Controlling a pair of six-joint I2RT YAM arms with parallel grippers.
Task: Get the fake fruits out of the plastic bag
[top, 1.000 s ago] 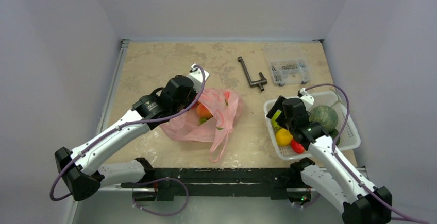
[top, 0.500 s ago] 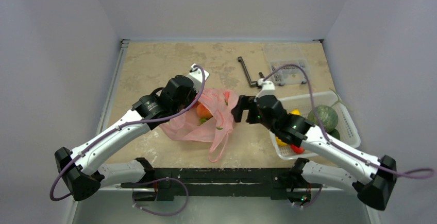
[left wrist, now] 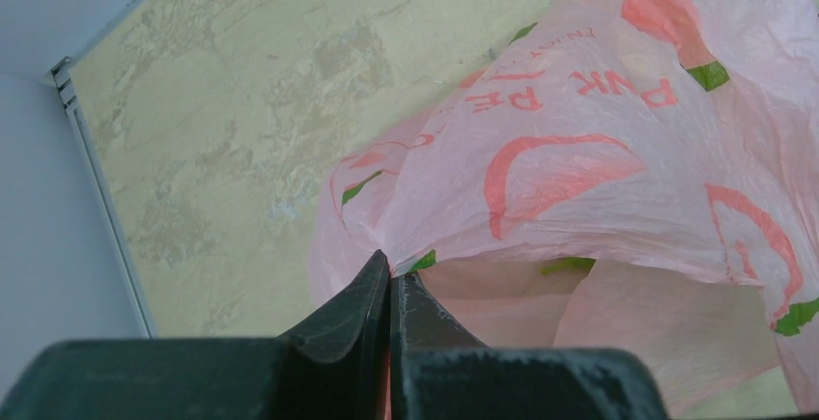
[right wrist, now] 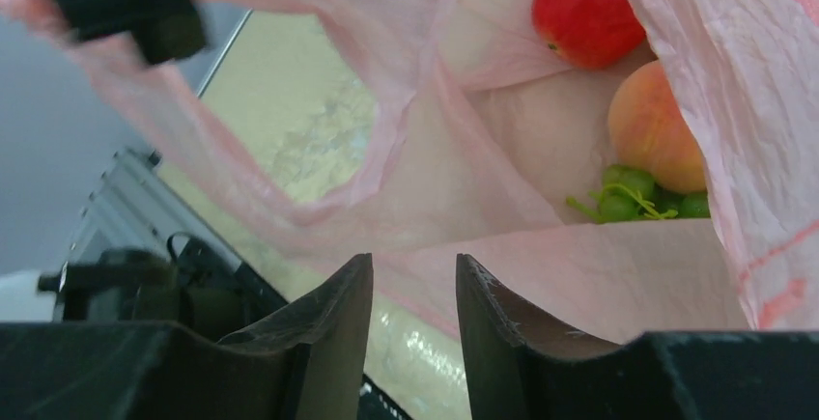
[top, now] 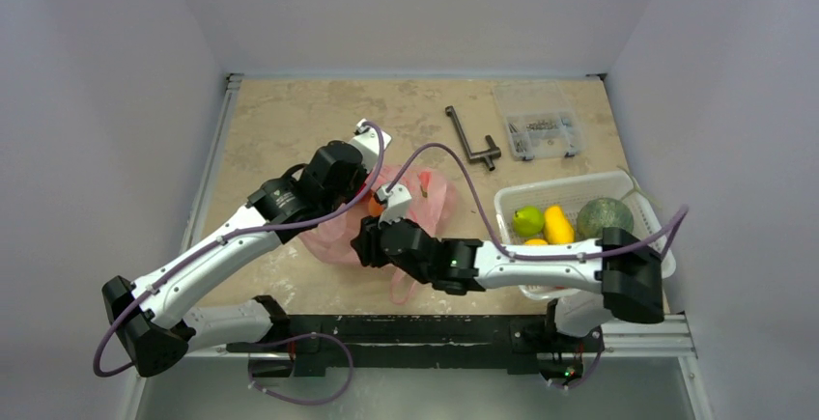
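On the left, my left fingers (left wrist: 390, 285) are shut tight on the rim of the bag (left wrist: 579, 150) and hold it lifted above the worktop (top: 290, 121), so the mouth stands open toward the right arm. The bag lies in the middle, between the two arms.

My right fingers (right wrist: 413, 275) are at the mouth, just above the lower lip of the film. They are only partly open, with a narrow gap, and I see nothing between them.

The fruits in the bag lie ahead of these fingers, deeper inside and off to the right side of the wrist view: grapes (right wrist: 637, 203) nearest, the peach (right wrist: 657, 130) touching them just behind, and a red fruit (right wrist: 587, 10) farthest. I judge the right arm must reach forward and to that side, because the left one is busy with the rim.

On the right, the basket (top: 579, 186) already contains the melon (top: 606, 217) and other fruits.
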